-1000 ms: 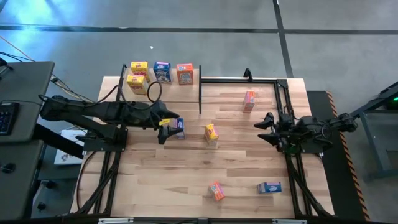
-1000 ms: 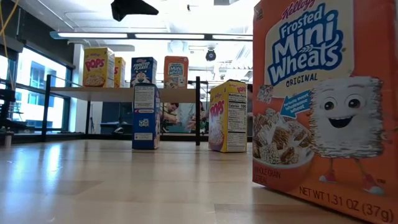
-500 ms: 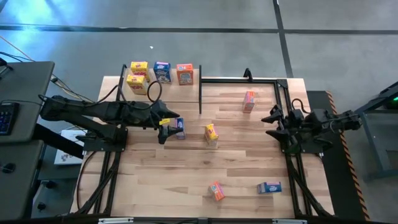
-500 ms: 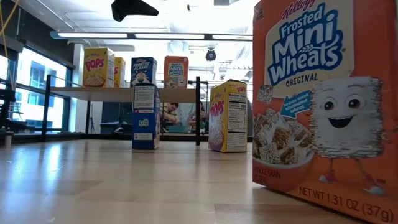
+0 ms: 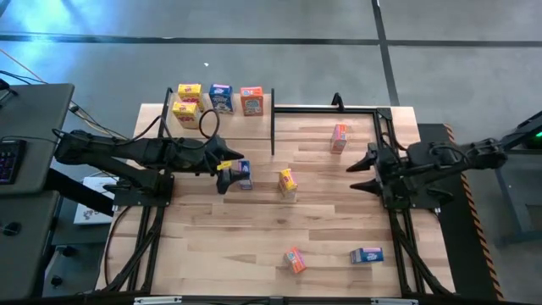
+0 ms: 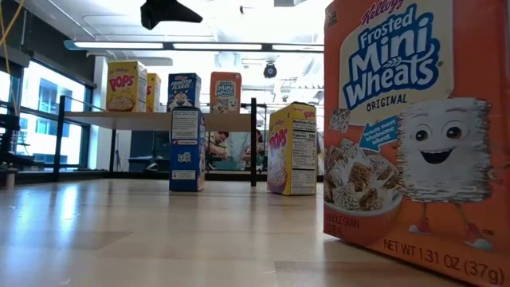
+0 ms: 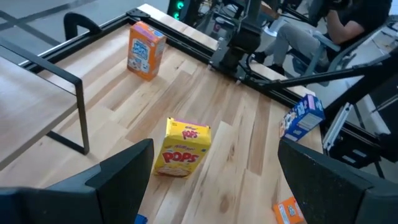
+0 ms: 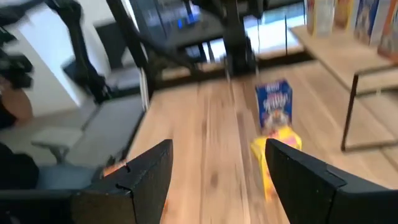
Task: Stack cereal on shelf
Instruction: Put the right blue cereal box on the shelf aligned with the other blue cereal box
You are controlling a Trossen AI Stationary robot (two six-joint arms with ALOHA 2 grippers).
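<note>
The shelf (image 5: 246, 131) stands at the table's far left and carries two yellow cereal boxes (image 5: 189, 91), a blue one (image 5: 221, 97) and an orange one (image 5: 251, 101), all upright. On the table stand a blue box (image 5: 244, 174), a yellow box (image 5: 288, 182) and an orange box (image 5: 339, 137). Near the front edge lie another orange box (image 5: 295, 260) and a blue box (image 5: 367, 255). My left gripper (image 5: 227, 169) hovers open just left of the blue box, touching nothing. My right gripper (image 5: 362, 169) is open in the air at the table's right side.
A black metal frame (image 5: 326, 108) runs along the far edge right of the shelf, with rails (image 5: 398, 229) down the right side. One shelf post (image 5: 273, 131) stands close to the yellow box. In the low view an orange box (image 6: 418, 127) fills the right foreground.
My right arm has unfolded and raised its gripper above the table's right side, and the gripper has tipped up closer to level. Its fingers stay open. The boxes have kept their places.
</note>
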